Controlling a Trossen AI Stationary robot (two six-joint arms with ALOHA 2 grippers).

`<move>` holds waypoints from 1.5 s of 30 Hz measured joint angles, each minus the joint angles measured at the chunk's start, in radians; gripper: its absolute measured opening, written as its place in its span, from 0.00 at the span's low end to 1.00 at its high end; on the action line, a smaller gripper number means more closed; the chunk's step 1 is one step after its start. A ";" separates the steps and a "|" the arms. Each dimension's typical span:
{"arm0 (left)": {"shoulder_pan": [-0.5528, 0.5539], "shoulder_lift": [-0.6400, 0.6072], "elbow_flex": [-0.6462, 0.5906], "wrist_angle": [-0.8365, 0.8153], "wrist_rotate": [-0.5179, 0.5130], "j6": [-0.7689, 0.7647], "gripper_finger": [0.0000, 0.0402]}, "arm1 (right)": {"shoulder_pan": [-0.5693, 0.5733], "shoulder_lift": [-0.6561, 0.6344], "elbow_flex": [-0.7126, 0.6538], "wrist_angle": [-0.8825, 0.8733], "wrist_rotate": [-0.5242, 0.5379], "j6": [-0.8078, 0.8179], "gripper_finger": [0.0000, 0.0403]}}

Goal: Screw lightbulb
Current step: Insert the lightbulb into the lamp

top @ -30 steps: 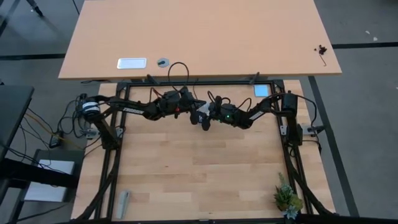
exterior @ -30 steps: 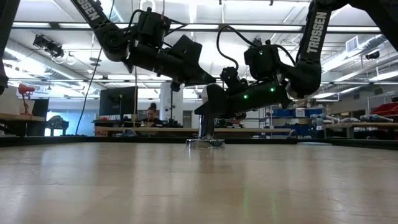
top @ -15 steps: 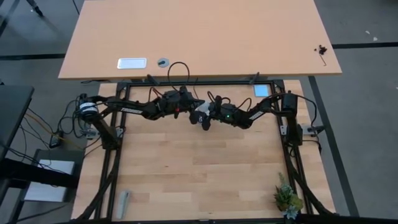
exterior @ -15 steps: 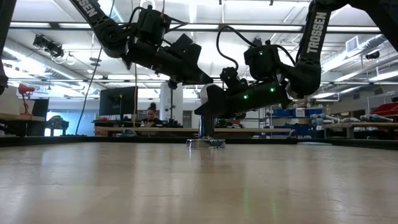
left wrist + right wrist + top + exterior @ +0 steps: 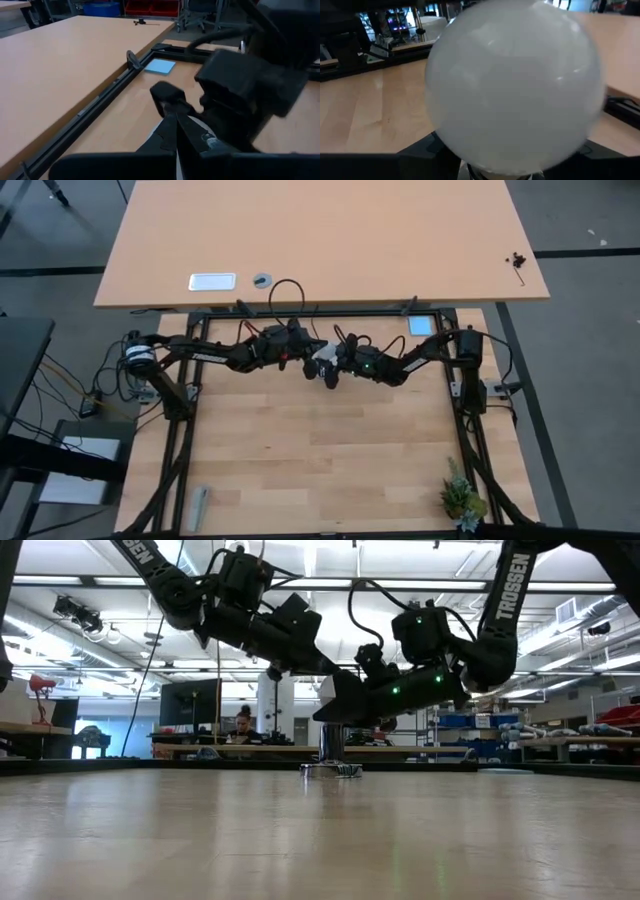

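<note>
I'm looking across a light wood table (image 5: 320,450) with a black frame, a bigger tan desk (image 5: 320,240) behind it, and an open workshop past that with a person seated at a far bench (image 5: 243,725).

The lightbulb (image 5: 515,82) fills my right wrist view, white and frosted, dome toward the camera. From above it shows as a small white spot (image 5: 322,366) near the table's back edge, about midway across, between the two arm tips. In the low view only a sliver of white (image 5: 327,692) peeks out over a thin metal post standing on the round socket base (image 5: 331,769), which sits flat on the table.

The right gripper (image 5: 331,370) sits around the bulb, dark fingers (image 5: 427,146) showing just beside the glass on either side. I can't tell whether they press on it or stand a hair off, so grip is unclear.

The left gripper (image 5: 176,131) is closed with nothing between its fingers, tips together, raised above the table and pointing at the right arm's wrist block, very near it. From above it lies just left of the bulb (image 5: 300,352).

Other bits: a blue pad (image 5: 160,66) by the frame's back rail, a small green plant (image 5: 462,500) at the front right corner, a grey bar (image 5: 198,507) at the front left.
</note>
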 joint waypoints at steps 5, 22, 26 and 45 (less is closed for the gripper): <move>0.000 -0.009 -0.001 -0.011 -0.005 0.003 0.01 | 0.000 -0.064 0.000 -0.107 -0.002 0.021 0.61; 0.001 -0.009 -0.001 -0.013 -0.012 0.000 0.01 | 0.047 -0.270 0.000 -0.479 0.003 0.030 0.78; 0.002 -0.009 -0.001 -0.013 -0.014 0.000 0.01 | 0.051 -0.323 0.000 -0.564 -0.003 0.022 0.79; 0.002 -0.008 -0.001 -0.007 -0.018 0.002 0.01 | 0.047 -0.411 0.002 -0.388 0.040 -0.035 0.53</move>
